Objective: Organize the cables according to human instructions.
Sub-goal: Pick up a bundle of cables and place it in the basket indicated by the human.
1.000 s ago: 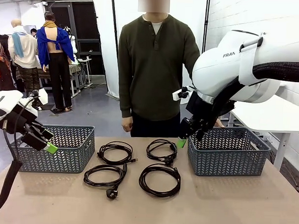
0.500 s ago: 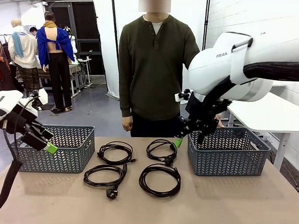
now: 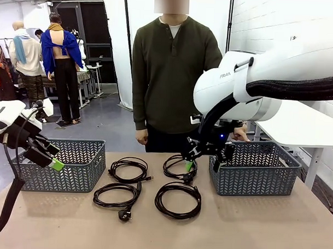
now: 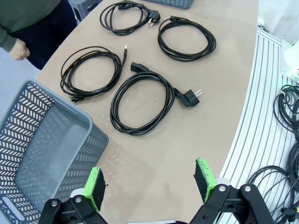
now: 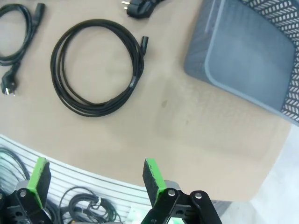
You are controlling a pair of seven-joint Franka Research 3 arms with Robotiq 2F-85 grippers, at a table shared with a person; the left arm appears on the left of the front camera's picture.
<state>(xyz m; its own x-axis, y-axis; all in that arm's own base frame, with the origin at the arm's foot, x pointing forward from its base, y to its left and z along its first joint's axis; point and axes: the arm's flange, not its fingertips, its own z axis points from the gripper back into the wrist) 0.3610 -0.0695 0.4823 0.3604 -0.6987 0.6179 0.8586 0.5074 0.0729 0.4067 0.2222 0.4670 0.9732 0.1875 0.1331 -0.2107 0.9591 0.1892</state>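
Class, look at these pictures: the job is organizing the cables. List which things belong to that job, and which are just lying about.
Belongs to the job:
- four coiled black cables
- left basket and right basket, probably where the cables go
- left gripper and right gripper, both open

Just lying about:
- loose cables beyond the edge of the table
- white side table

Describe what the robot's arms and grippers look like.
Both arms are white with rounded shells. The right arm bears grey lettering beginning "FRA" and has a black braided cable sleeve running along it. The left arm carries a thick black cable. The left gripper and right gripper are black, each with two fingers tipped with green pads.
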